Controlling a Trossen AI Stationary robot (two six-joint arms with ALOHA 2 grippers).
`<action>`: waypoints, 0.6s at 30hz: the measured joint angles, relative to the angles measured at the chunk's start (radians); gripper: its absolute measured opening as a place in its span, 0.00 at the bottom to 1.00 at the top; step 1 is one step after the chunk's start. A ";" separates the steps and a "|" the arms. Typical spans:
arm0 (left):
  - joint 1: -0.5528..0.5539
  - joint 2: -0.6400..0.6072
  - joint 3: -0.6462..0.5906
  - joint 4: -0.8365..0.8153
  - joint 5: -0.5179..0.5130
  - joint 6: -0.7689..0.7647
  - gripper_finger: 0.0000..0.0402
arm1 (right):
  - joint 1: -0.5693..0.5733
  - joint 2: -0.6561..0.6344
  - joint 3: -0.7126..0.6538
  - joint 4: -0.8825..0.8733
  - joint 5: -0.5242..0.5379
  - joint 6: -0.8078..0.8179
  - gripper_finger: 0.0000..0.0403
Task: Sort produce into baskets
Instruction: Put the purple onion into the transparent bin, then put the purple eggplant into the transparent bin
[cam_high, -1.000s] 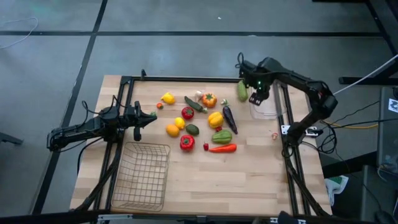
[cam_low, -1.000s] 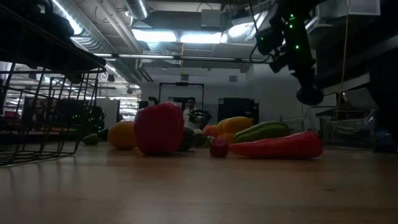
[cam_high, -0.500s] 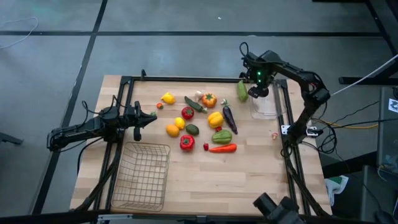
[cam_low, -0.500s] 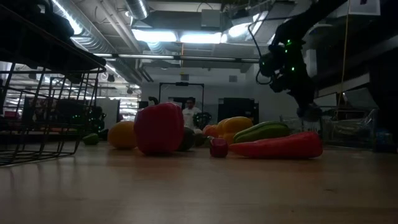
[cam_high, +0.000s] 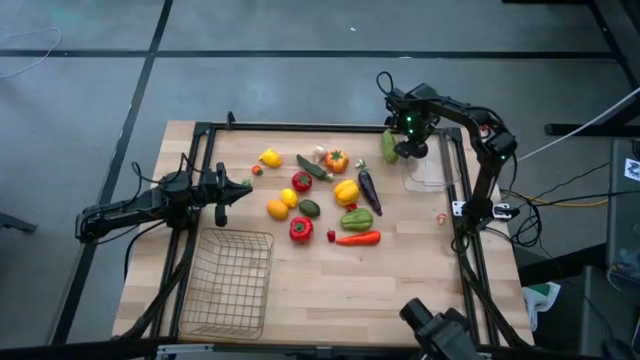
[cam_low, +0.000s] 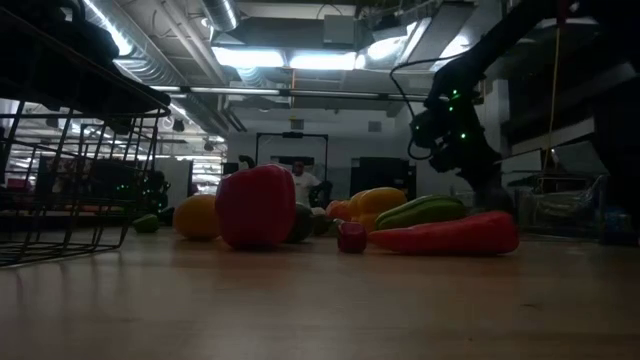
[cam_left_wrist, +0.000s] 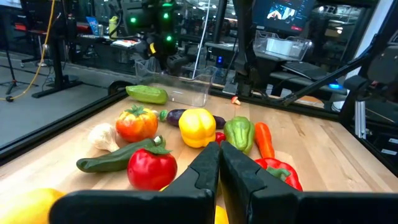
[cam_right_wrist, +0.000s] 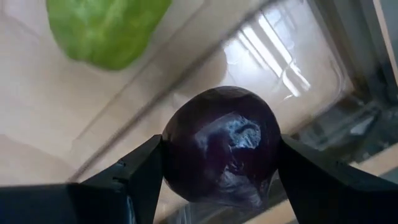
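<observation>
My right gripper (cam_high: 407, 146) is at the table's far right, shut on a dark purple round piece (cam_right_wrist: 217, 146). It is above the left rim of the clear plastic bin (cam_high: 430, 172), beside a green vegetable (cam_high: 388, 146) that lies on the table. The other produce lies in a loose cluster at mid-table, among it a red pepper (cam_high: 300, 229), a yellow pepper (cam_high: 346, 191), an eggplant (cam_high: 369, 190) and a cucumber (cam_high: 312, 167). My left gripper (cam_high: 243, 187) is shut and empty at the left, level, pointing at the cluster. The wire-mesh basket (cam_high: 232, 283) stands at the near left. My right gripper pinches the purple piece between its two fingers (cam_right_wrist: 134, 174), one on each opposite side (cam_right_wrist: 173, 149). The fingers come from above, pointing down. The piece is lifted clear, over the bin's wall and the tabletop.
A tiny red piece (cam_high: 441, 216) lies alone near the right edge. Black frame rails (cam_high: 462, 200) run along the table's sides. Bare wood lies along the near half, right of the basket. A dark camera mount (cam_high: 440, 330) shows at the near edge.
My right gripper has gone down and a little toward the table's far left, toward the green vegetable and the bin's rim, still shut on the purple piece. My left arm has kept still.
</observation>
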 joint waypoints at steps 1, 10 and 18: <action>0.000 0.000 0.000 0.000 0.000 0.000 0.03 | 0.001 0.003 0.000 0.002 0.000 0.000 0.67; 0.000 0.000 0.000 0.000 0.000 0.000 0.03 | 0.001 0.004 0.000 0.012 0.009 -0.008 0.76; 0.000 0.000 0.000 0.000 0.000 0.000 0.03 | 0.001 0.004 0.000 0.007 0.033 -0.019 0.98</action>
